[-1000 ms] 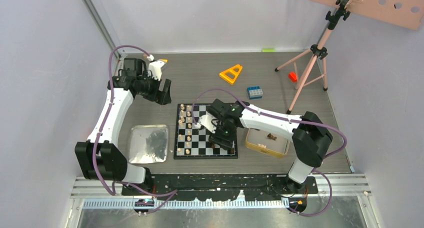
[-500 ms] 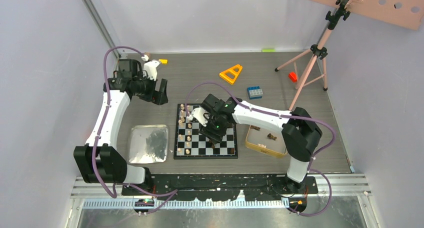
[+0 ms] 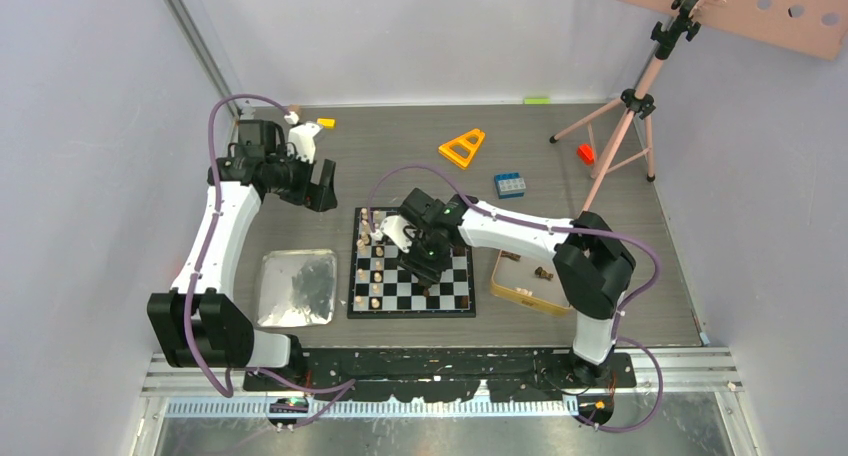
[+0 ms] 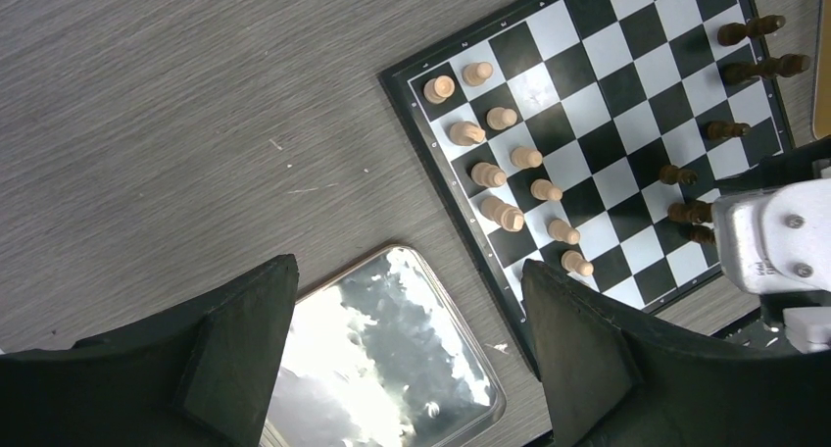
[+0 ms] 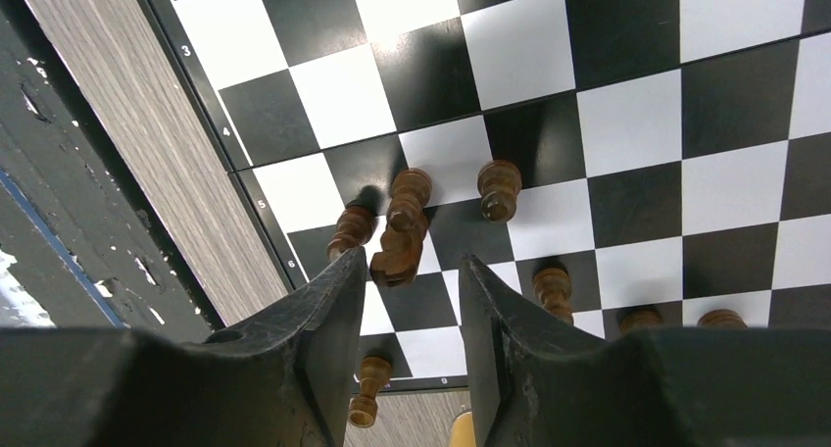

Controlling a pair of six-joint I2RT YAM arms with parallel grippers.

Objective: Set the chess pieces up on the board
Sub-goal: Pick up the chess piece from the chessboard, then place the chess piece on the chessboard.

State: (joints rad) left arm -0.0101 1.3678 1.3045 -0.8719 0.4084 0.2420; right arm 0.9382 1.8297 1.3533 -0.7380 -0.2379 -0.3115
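The right end effector [image 5: 412, 261] has slid across the board [image 3: 410, 298], its jaws narrowing on a tilted dark piece [image 5: 400, 233] at its tips, probably to reseat it. I cannot tell if it grips yet. The left end effector [image 4: 407, 271] hangs spread, empty.

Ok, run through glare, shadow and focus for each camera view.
Top external: even, soft light, sharp overall, but the chess pieces are too tiny to tell apart. Left wrist: the silver tray mirrors a blown-out bright patch; the board is crisp. Right wrist: the right hand looms dark and soft up close; dark pieces cast short shadows.
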